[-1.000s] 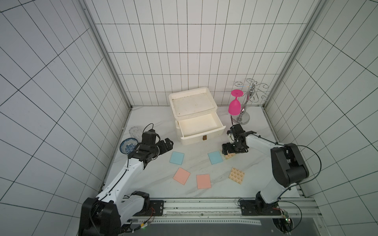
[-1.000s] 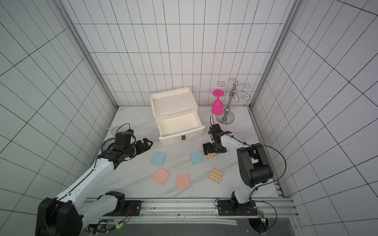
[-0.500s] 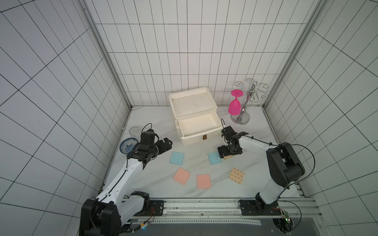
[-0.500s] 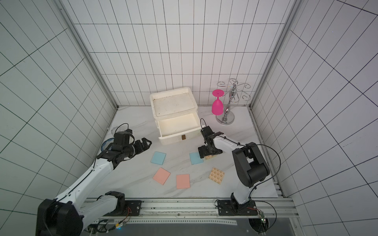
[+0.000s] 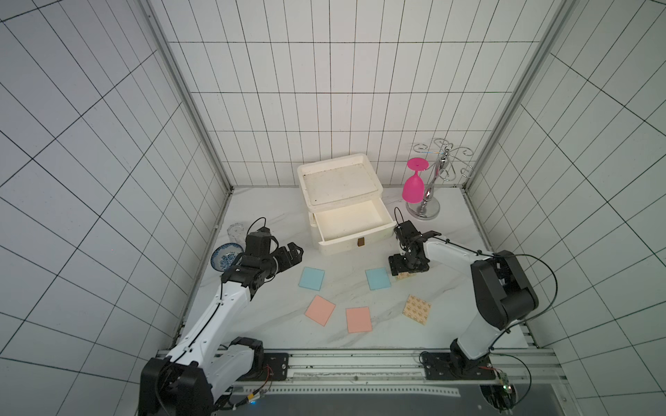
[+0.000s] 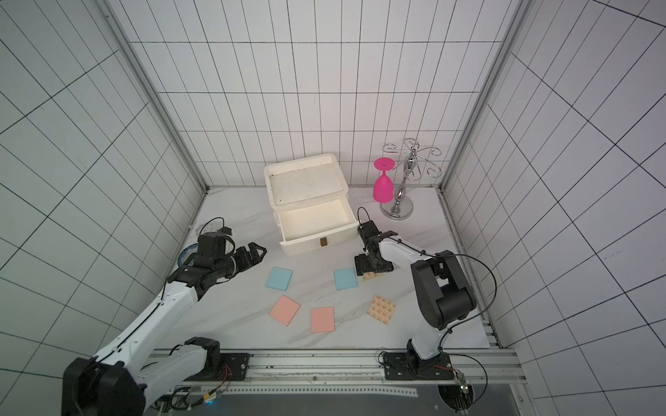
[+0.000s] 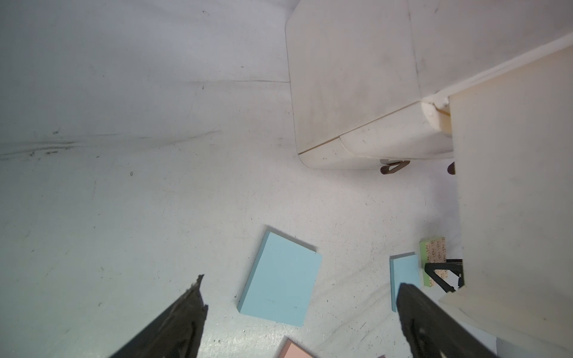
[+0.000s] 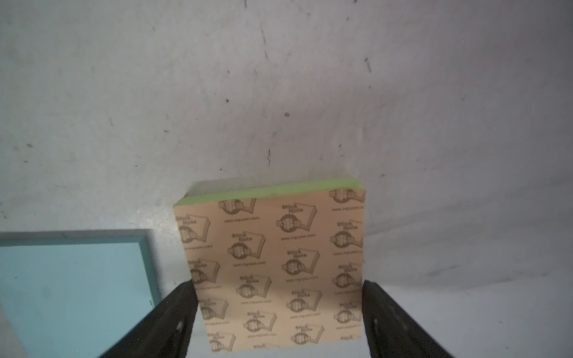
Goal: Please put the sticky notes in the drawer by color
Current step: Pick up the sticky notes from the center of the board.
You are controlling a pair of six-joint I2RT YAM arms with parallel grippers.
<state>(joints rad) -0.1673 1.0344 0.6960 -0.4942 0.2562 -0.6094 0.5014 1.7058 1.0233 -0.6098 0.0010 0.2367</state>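
Straddling tan pad (image 8: 276,263), green edge ahead, right fingers (image 8: 173,316) touch side edges, grip unclear; left fingers (image 7: 173,325) wide.

— Where's the drawer (image 5: 351,230)?
— Pulled out of the chest (image 5: 338,180) at the back of the table (image 5: 266,335). A rack (image 5: 429,201) stands to its right, a dish (image 5: 225,255) to its left.
— And the sticky notes (image 5: 311,278)?
— Flat on the table in front, apart. The right gripper (image 5: 409,270) straddles the rightmost of the rear three.

Matt paper pad (image 8: 273,263) (printed kraft) on scuffed marble-look table (image 8: 279,93).
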